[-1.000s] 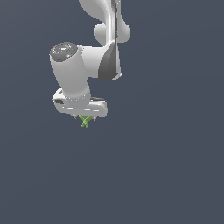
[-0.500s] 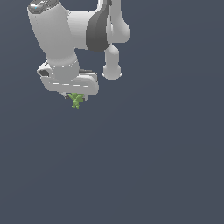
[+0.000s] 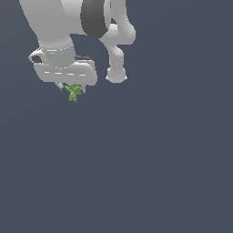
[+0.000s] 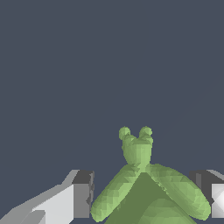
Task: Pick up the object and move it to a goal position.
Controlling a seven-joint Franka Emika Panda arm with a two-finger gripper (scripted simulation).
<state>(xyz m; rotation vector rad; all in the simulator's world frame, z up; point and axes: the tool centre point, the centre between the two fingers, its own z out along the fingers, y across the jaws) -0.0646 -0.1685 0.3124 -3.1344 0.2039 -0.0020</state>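
Carried toward the exterior view's left, the hand (image 3: 72, 88) keeps pinching the green object (image 3: 73, 92).

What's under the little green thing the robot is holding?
Only plain dark-grey background shows under the green figure. The pincer holds it from above, and its top is hidden between the fingers.

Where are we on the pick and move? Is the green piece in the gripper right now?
Pickup looks done: the green object sits between the fingers of the gripper, protruding below the white hand. In hand: it is being carried. Left: reaching the goal position and releasing there; neither view shows a goal marker, so remaining distance cannot be judged.
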